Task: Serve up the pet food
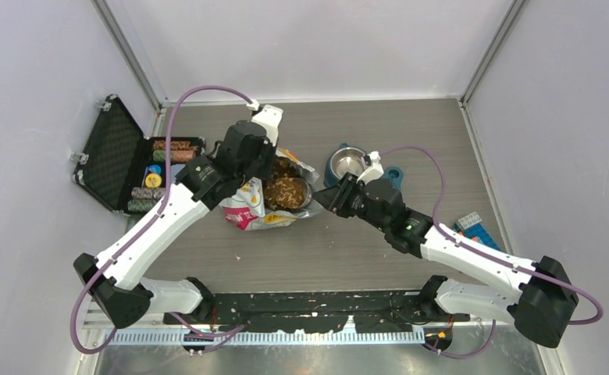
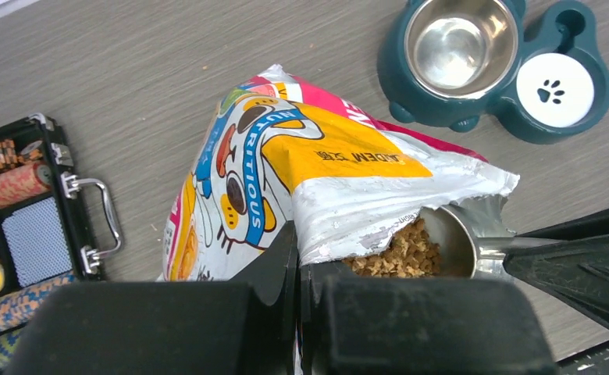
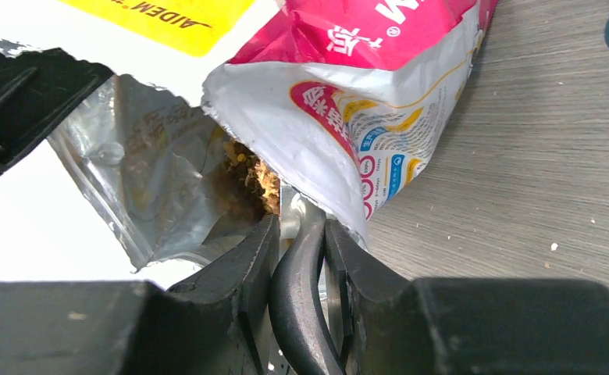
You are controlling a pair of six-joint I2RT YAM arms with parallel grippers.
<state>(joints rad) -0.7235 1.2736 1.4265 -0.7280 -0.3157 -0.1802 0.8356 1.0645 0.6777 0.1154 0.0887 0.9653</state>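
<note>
With left pincer (image 2: 297,250) clenched on bag (image 2: 340,148) lip and right pincer (image 3: 301,226) grasping scoop (image 2: 454,234) handle, scoop sunk in pet food (image 2: 399,254) inside bag mouth at frame centre, snagging the foil lip or tilting on withdrawal likely spills it onto table (image 2: 129,62) short of bowl (image 2: 461,39) at upper right.

Two white arms (image 1: 157,223) with black joints, each trailing a looping purple cable (image 1: 208,87).

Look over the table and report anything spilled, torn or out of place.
The pet food bag has a raggedly torn mouth. A few pale crumbs are scattered on the table beside it. An open case of poker chips sits at the table's left edge and looks unrelated to feeding.
</note>
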